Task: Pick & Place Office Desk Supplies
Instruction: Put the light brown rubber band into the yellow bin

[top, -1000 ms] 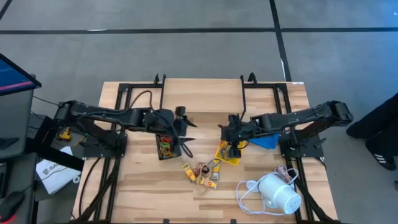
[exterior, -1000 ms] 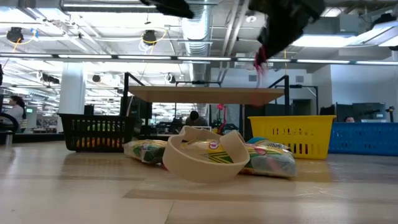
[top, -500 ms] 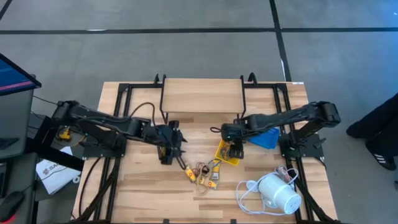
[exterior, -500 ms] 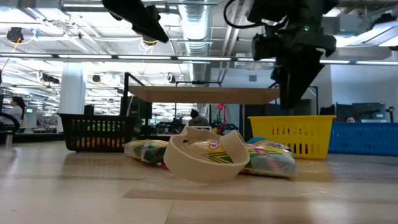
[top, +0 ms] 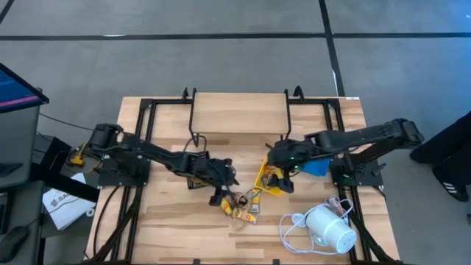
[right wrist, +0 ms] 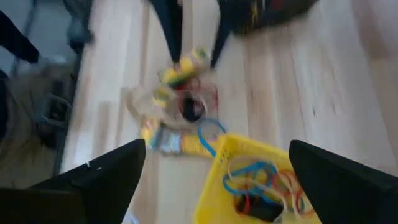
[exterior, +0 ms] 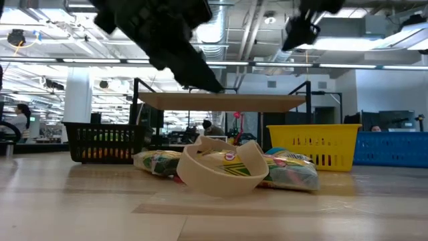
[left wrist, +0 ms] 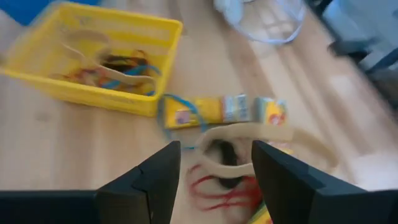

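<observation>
1. Office desk supplies [top: 239, 206] lie in a small heap on the wooden table [top: 169, 228], near the middle and toward its near edge; we see yellow pieces, a tan band loop and red rubber bands tangled together.
2. More rubber bands, blue, orange and red, lie inside the yellow tray [top: 266, 180], just right of the heap; a blue tray [top: 318, 166] stands to the right of the yellow one, partly under the right arm.
3. Our left gripper [top: 223, 190] reaches in from the left and hangs above the left end of the heap; in the left wrist view its fingers [left wrist: 155, 180] stand apart with nothing between them, the tan loop [left wrist: 249, 134] and red bands [left wrist: 214, 190] showing past them.
4. Our right gripper [top: 278, 175] is over the yellow tray; its fingers [right wrist: 99, 177] are spread wide and hold nothing.
5. A black mesh tray [top: 193, 178] sits under the left arm; we cannot tell its contents from above.
6. A white cylindrical device [top: 329, 229] with a white cord [top: 291, 224] rests at the near right corner.
</observation>
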Motion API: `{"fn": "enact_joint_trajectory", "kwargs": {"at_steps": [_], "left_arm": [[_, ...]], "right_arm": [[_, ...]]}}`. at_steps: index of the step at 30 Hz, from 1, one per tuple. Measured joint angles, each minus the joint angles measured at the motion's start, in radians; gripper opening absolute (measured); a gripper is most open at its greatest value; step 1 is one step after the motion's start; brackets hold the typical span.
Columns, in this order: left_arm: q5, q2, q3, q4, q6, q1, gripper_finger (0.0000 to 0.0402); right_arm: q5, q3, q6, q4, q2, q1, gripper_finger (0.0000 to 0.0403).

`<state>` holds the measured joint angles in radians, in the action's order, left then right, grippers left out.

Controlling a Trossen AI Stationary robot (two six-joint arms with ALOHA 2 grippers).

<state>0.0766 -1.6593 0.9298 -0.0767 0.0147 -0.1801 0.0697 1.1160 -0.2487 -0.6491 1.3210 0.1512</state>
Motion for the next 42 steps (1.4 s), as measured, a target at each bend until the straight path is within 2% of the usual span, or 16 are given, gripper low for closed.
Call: {"fn": "enact_joint_trajectory", "kwargs": {"at_steps": [3, 6, 13, 16, 35, 39, 42], "left_arm": [[0.037, -0.061, 0.000, -0.070, 0.075, 0.020, 0.0195], [0.038, -0.098, -0.002, -0.067, 0.166, 0.045, 0.0195], [0.132, -0.164, 0.004, -0.079, 0.306, 0.041, 0.0195], [0.160, -0.186, 0.014, -0.082, 0.331, 0.031, 0.0195], [0.168, -0.306, 0.047, -0.160, 0.340, 0.030, 0.0192], [0.167, -0.264, 0.059, -0.124, 0.259, 0.028, 0.0155], [0.167, -0.242, 0.066, -0.082, 0.171, 0.015, 0.0069]], "right_arm": [[-0.036, 0.000, -0.018, 0.002, -0.036, 0.020, 0.0395], [-0.068, 0.000, -0.028, -0.007, -0.049, 0.038, 0.0395], [-0.074, -0.001, -0.032, -0.022, -0.029, 0.045, 0.0396], [-0.074, -0.002, -0.032, -0.033, -0.024, 0.044, 0.0396], [-0.074, -0.001, -0.022, -0.018, -0.017, 0.044, 0.0396], [-0.074, -0.001, -0.022, -0.016, -0.017, 0.044, 0.0396], [-0.074, -0.001, -0.022, -0.016, -0.017, 0.044, 0.0396]]}}
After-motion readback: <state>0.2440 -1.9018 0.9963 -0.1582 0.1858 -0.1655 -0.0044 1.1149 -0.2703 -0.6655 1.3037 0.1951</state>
